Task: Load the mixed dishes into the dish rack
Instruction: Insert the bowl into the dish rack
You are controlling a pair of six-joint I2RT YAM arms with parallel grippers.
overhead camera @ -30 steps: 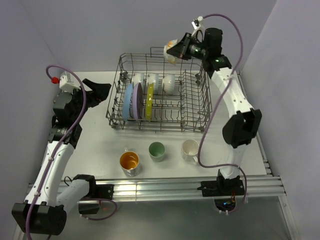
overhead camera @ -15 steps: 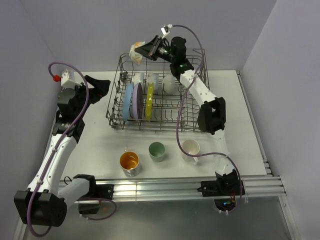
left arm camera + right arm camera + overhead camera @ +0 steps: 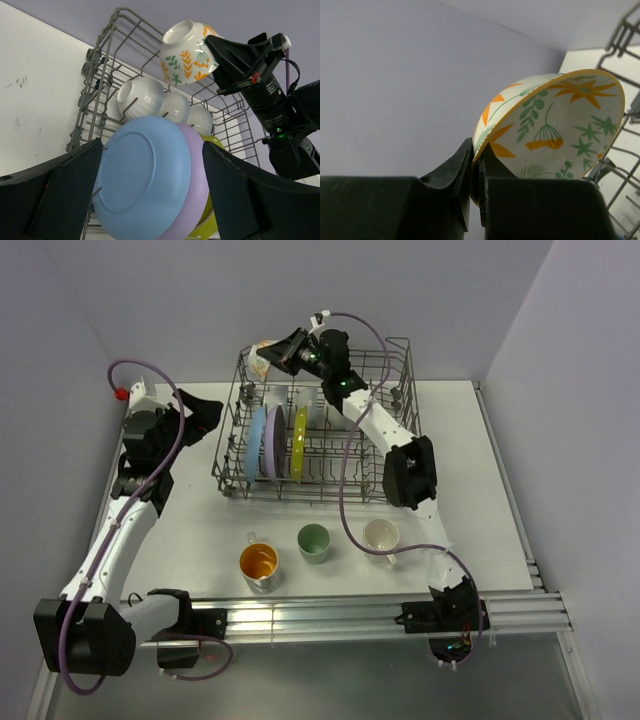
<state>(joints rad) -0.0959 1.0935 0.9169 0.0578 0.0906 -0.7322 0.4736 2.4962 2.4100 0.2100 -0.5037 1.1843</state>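
Note:
The floral-patterned bowl [image 3: 262,355] hangs tilted over the back left corner of the dish rack [image 3: 310,498], my right gripper [image 3: 285,348] shut on its rim. The right wrist view shows the rim pinched between the fingers [image 3: 477,150] and the bowl's painted inside [image 3: 560,125]. In the rack stand a blue plate [image 3: 142,177], a lavender plate [image 3: 197,190] and a yellow-green plate [image 3: 299,443], with three white bowls [image 3: 305,400] behind them. My left gripper [image 3: 205,412] hovers open and holds nothing, left of the rack, facing the plates. On the table in front stand an orange-inside cup [image 3: 258,563], a pale green cup [image 3: 313,540] and a white mug [image 3: 380,537].
The rack's right half holds only bare tines [image 3: 385,445]. Its raised loop handles stand at the back rim [image 3: 395,345]. Purple walls close in behind and on both sides. An aluminium rail [image 3: 340,615] runs along the table's near edge.
My right arm has swung left along the back of the rack with the floral bowl, from just right of the middle to the back left. The left arm edged slightly toward the rack.

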